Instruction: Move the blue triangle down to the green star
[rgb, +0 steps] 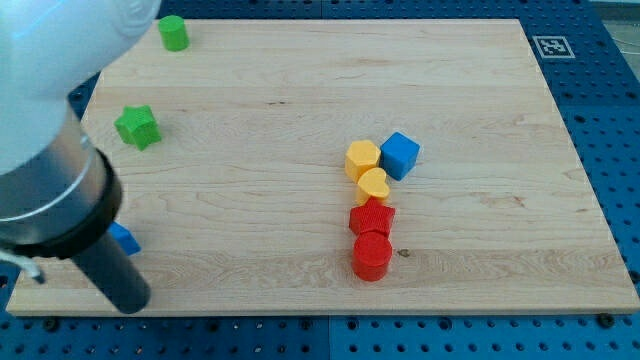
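Observation:
The blue triangle (126, 240) lies near the board's left edge, low in the view, and the arm hides most of it. The green star (137, 127) lies above it, in the upper left part of the board. The dark rod slants down across the lower left corner, and my tip (131, 302) is at its end near the board's bottom edge, just below the blue triangle. I cannot tell whether the rod touches the triangle.
A green cylinder (173, 33) stands at the top left. Right of centre is a cluster: blue cube (400, 155), yellow hexagon (362, 158), yellow heart (373, 184), red star-like block (371, 216), red cylinder (371, 256). The arm's large white and grey body (45, 120) covers the left side.

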